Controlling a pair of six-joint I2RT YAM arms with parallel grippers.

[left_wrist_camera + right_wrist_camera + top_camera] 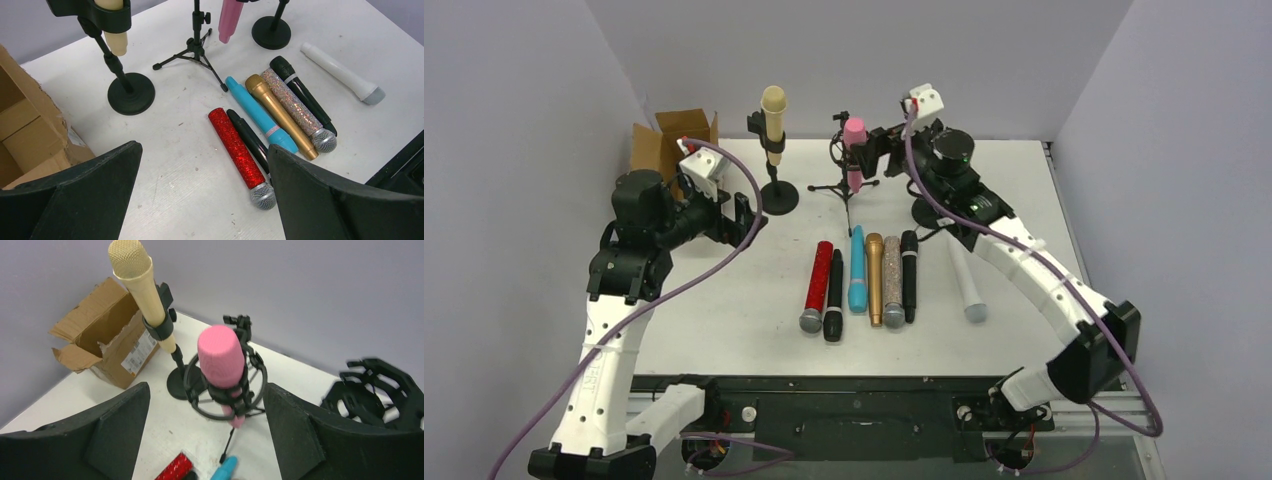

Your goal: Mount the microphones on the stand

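Left wrist view: left fingers (75,200) spread wide, holding nothing, above the red microphone (235,147) and its row-mates lying flat on the worktop (175,165). Looks rigid, probably light, glitter maybe slick, so I'd grab mid-barrel. Farther back, right fingers (100,430) gape empty around the pink microphone (220,357), seated in its shock mount (189,382); cream microphone (145,295) clipped beyond.

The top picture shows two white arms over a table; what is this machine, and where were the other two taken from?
They are two robot arms bolted at the table's near edge, seen from above and behind. The other pictures come from a camera on each wrist; the dark shapes at the bottom are that claw's own fingers. The left claw and right claw are open, holding nothing. A cream microphone and a pink microphone sit in stands; seven other microphones lie on the table.
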